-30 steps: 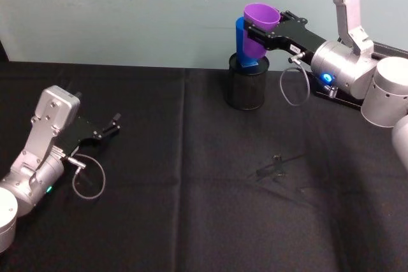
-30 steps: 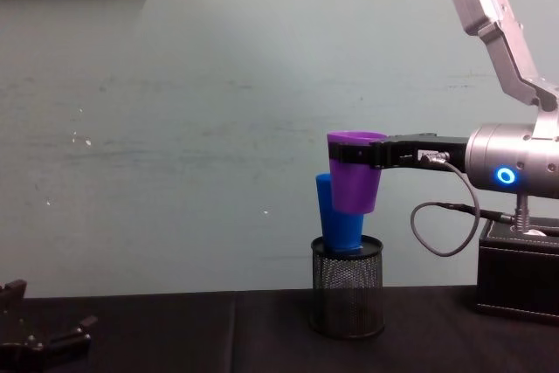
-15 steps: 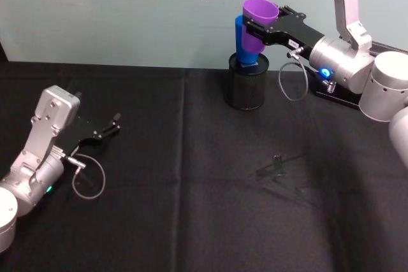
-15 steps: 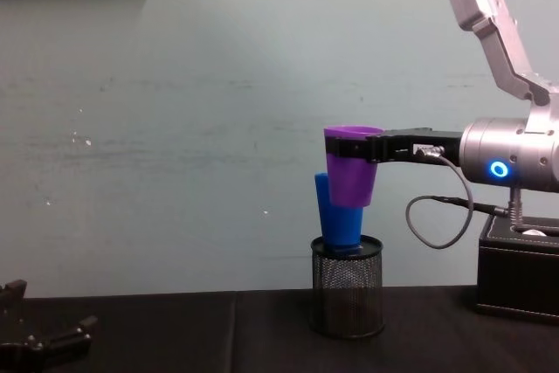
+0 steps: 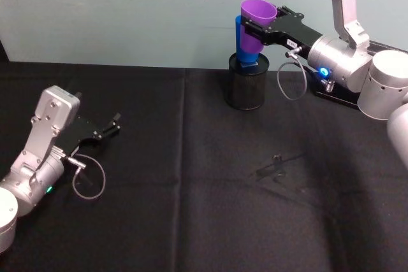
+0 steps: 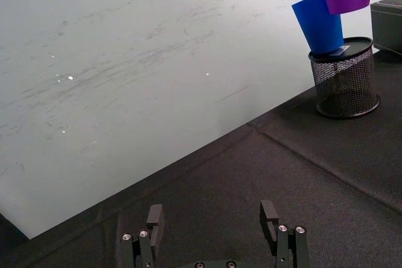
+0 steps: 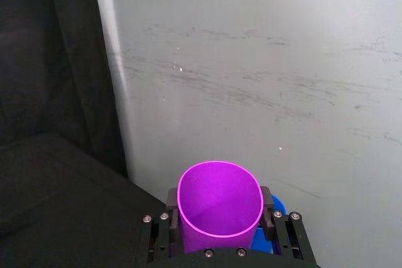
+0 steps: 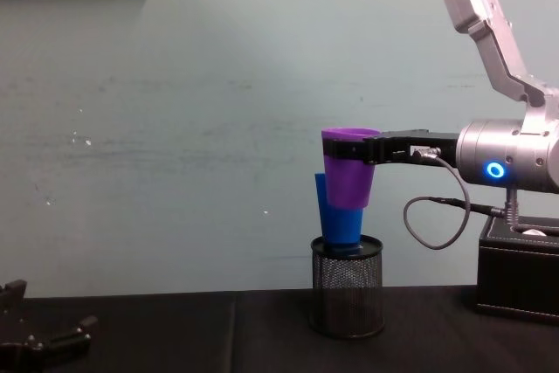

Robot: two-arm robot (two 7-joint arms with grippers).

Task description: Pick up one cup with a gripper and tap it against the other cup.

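Nearest, the left tool (image 5: 108, 128) lies idle low on the black counter (image 5: 191, 189), left side, fingers (image 6: 154, 218) spread wide, holding nothing; it's well apart from both cups, so the right arm is the one placed to act.

Farther back, centre-right, a black mesh pen holder (image 8: 348, 290) stands near the wall; the blue cup (image 8: 336, 216) stands on top of it, rim up, long axis about upright.

Just above and to the right of that cup, the right tool (image 8: 349, 153) reaches in level from the right, clamped on the purple cup (image 8: 348, 185) close under its rim; the cup is upright, mouth up, clear of the counter.

Seen from the chest, the purple wall overlaps the blue one's upper right side; touching or a hair apart, can't tell.

Judgement: the tap turns on a short sideways nudge to the robot's left, approx. level; dropping lower risks the holder's rim.
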